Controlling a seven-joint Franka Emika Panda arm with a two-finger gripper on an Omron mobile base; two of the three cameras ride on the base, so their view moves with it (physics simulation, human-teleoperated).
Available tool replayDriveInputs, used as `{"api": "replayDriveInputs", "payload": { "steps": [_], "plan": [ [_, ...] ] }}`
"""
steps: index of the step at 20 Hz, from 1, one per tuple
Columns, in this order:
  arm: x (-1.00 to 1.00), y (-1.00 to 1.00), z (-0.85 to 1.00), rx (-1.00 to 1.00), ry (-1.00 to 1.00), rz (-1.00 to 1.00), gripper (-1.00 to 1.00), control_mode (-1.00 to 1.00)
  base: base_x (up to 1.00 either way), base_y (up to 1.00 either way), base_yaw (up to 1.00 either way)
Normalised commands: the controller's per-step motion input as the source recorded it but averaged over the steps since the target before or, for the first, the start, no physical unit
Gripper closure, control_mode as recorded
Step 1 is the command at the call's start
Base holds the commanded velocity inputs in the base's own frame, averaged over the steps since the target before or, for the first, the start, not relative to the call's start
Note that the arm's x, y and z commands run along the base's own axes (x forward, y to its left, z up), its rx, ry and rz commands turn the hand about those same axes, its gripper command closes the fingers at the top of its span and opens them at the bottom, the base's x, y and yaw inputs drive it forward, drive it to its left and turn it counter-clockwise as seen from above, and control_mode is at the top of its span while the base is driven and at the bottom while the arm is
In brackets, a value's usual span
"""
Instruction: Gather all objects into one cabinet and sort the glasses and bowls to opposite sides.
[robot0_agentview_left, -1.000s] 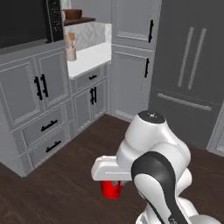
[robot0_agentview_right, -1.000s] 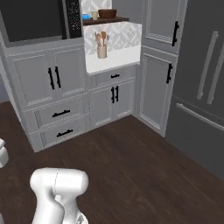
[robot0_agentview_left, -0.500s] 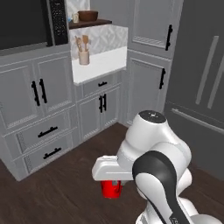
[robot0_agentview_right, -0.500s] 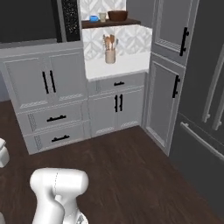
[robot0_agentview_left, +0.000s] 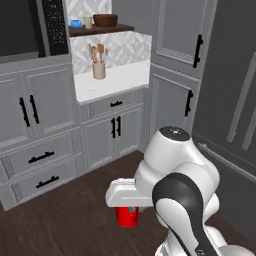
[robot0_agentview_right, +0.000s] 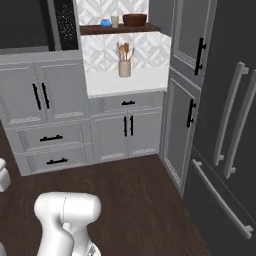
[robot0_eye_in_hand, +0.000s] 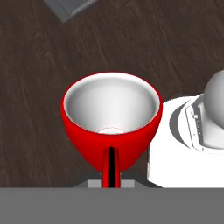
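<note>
The red cup sits right at the fingers, its handle pinched between them, its white inside open toward the hand camera and the dark wood floor beyond it. From the left base view the cup hangs low under the white hand, above the floor. Up on the dark shelf stand the blue cup, the pale tumbler and the brown bowl. A utensil crock stands on the white counter.

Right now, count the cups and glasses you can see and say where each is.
3: the red cup in the gripper above the floor; the blue cup and the beige tumbler on the shelf. Others may be hidden.
</note>
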Motion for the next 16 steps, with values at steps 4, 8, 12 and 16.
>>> {"api": "replayDriveInputs", "payload": {
  "steps": [4, 8, 12, 16],
  "plan": [
    [0.00, 0.00, 0.00, 0.00, 0.00, 0.00, 1.00, 1.00, 0.81, -1.00, 0.37],
    [0.00, 0.00, 0.00, 0.00, 0.00, 0.00, 1.00, 1.00, 0.71, -1.00, 0.43],
    [0.00, 0.00, 0.00, 0.00, 0.00, 0.00, 1.00, 1.00, 0.30, -0.74, 0.41],
    [0.00, 0.00, 0.00, 0.00, 0.00, 0.00, 1.00, 1.00, -0.06, 0.00, 0.12]
  ]
}}
